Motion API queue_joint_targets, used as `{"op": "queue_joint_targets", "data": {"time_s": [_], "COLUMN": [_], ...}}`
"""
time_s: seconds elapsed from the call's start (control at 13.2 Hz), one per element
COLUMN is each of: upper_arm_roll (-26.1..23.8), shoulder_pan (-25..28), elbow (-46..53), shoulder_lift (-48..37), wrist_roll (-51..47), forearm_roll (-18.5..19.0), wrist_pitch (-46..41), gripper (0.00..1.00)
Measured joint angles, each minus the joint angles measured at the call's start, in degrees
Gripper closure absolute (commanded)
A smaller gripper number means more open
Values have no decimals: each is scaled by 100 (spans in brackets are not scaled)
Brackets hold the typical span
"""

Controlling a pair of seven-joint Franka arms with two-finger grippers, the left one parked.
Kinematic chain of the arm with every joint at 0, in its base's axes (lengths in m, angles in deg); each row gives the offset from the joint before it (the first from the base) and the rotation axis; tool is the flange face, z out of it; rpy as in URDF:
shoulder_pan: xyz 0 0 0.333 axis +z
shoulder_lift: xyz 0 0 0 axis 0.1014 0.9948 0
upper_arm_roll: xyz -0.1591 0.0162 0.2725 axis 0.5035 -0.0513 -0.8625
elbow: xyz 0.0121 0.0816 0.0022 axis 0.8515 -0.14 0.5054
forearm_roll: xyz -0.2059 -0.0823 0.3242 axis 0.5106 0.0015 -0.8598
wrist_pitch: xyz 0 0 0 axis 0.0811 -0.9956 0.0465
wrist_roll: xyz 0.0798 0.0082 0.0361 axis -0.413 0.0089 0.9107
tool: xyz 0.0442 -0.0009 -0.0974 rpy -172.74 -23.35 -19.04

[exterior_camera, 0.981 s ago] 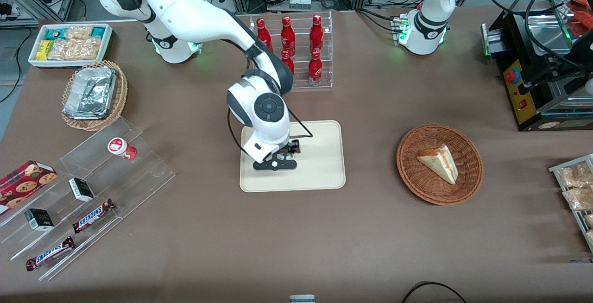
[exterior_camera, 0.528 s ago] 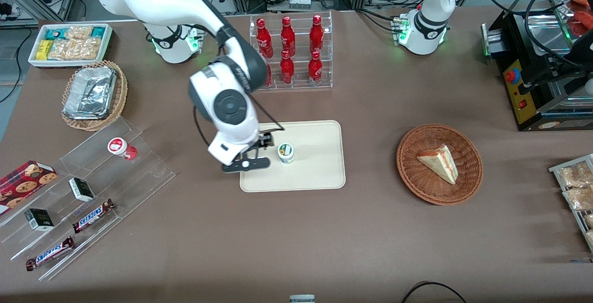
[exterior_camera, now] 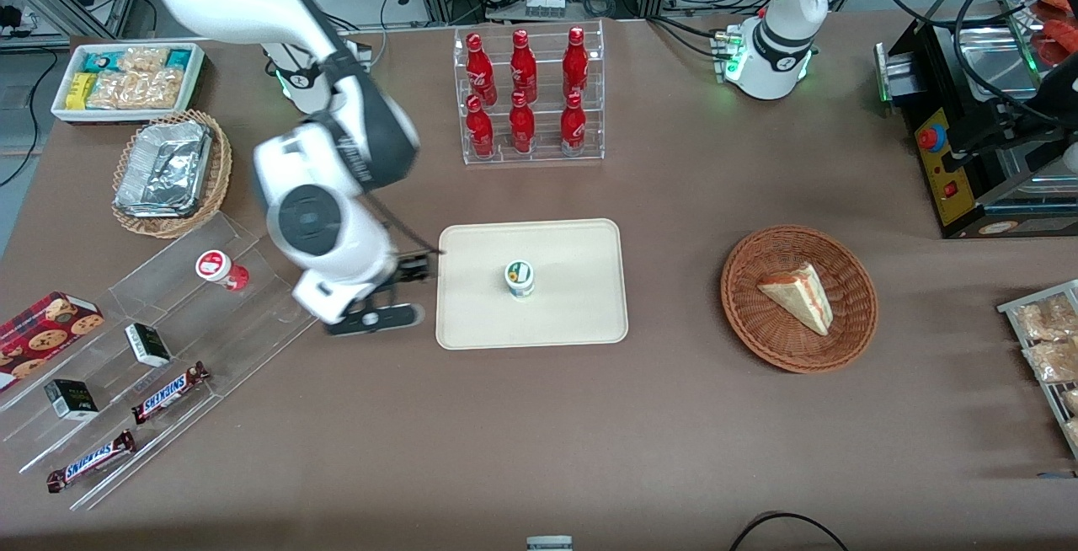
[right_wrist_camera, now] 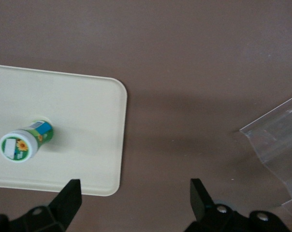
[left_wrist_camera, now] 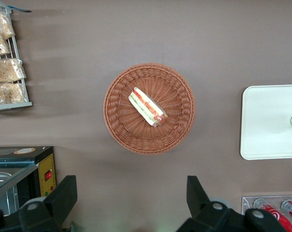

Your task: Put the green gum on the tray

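A small green-labelled gum bottle [exterior_camera: 520, 279] is standing upright on the cream rectangular tray [exterior_camera: 581, 315]. The right arm's gripper [exterior_camera: 377, 315] is hovering over the brown worktop [exterior_camera: 505, 433] beside the tray, fingers [right_wrist_camera: 68, 197] spread and holding nothing.

The large flat cream-coloured tray [exterior_camera: 581, 315], just beside the black two-finger gripper [exterior_camera: 376, 317], looked like smooth matt plastic. On it, the small green gum bottle [exterior_camera: 520, 279] had a glossy printed label and a smooth white-and-green lid. The brown table covering [exterior_camera: 505, 433] under the gripper looked matt and cloth-like. Near the gripper, the clear stepped display stand [exterior_camera: 168, 340] looked like glossy transparent acrylic.
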Motion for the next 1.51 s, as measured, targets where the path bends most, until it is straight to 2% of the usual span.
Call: {"op": "queue_joint_targets", "data": {"time_s": [0.23, 0.45, 0.91, 1.51], "upper_arm_roll": [-1, -1, -11, -19], "shoulder_pan": [-812, -1292, -1692, -2154], "elbow": [-277, -648, -1102, -1112], "shoulder_lift": [-413, -943, -1873, -2463], "wrist_roll": [814, 943, 950, 1440], "forearm_roll": [-20, -24, -24, -24], "wrist_pitch": [-34, -63, -114, -1176], "gripper": [0, 0, 0, 0]}}
